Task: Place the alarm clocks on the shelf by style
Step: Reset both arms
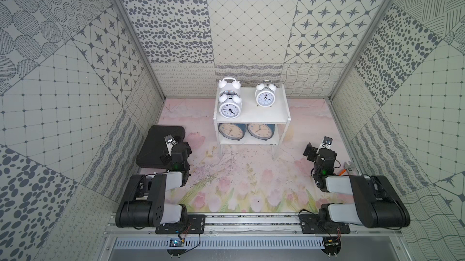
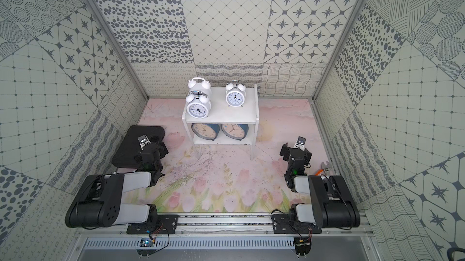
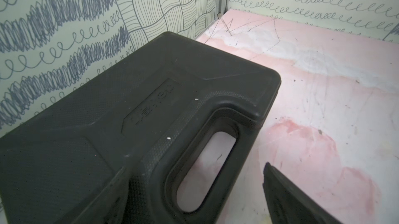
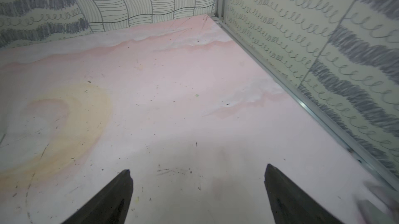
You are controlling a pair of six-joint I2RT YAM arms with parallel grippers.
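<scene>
The white two-tier shelf (image 1: 251,113) (image 2: 222,115) stands at the back middle. On its top tier are three white twin-bell alarm clocks: one at the front left (image 1: 229,108), one right behind it (image 1: 227,88), one on the right (image 1: 265,97). Two blue-cased clocks (image 1: 231,131) (image 1: 260,130) stand side by side on the lower tier. My left gripper (image 1: 176,151) (image 3: 198,190) hangs open over the handle edge of a black case, holding nothing. My right gripper (image 1: 318,150) (image 4: 198,169) is open above bare mat, well right of the shelf.
The flat black case (image 1: 156,151) (image 3: 108,125) lies by the left wall, under my left gripper. A small metal tool with an orange handle (image 1: 348,167) lies against the right wall. Patterned walls enclose three sides; the arm rail (image 1: 251,219) runs along the front.
</scene>
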